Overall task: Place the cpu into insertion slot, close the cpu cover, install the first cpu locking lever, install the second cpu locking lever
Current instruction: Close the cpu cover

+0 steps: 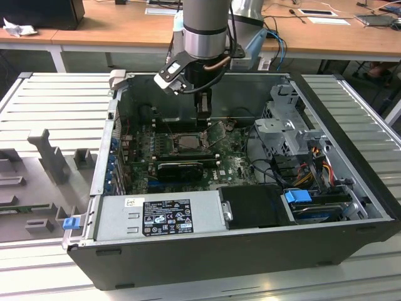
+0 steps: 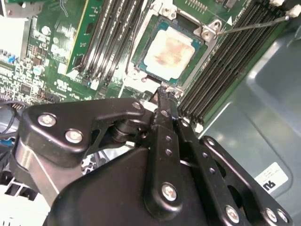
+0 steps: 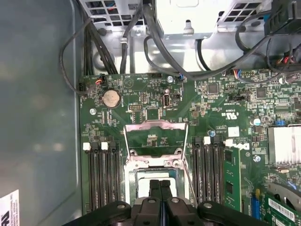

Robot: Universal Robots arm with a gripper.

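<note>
So the open computer case [image 1: 219, 260] lies on the ribbed grey table [image 1: 56, 94]. A green motherboard [image 3: 141, 101] sits flat on its floor, with a silver power supply [image 1: 156, 214] boxed in along one wall. The cpu [image 2: 167, 51] sits in the insertion slot [image 2: 140, 55]. It's a flat square with a pale silver top and a brownish smudge in the middle. The cpu cover [image 3: 156, 124], a thin metal frame with a big square cut-out, is flipped open beside the slot, probably tilted up rather than lying flat. The tool [image 3: 160, 183] hangs just over the slot's edge, black fingers clenched together with nothing between them. Long black memory slots [image 3: 101, 179] flank the slot on both sides.
</note>
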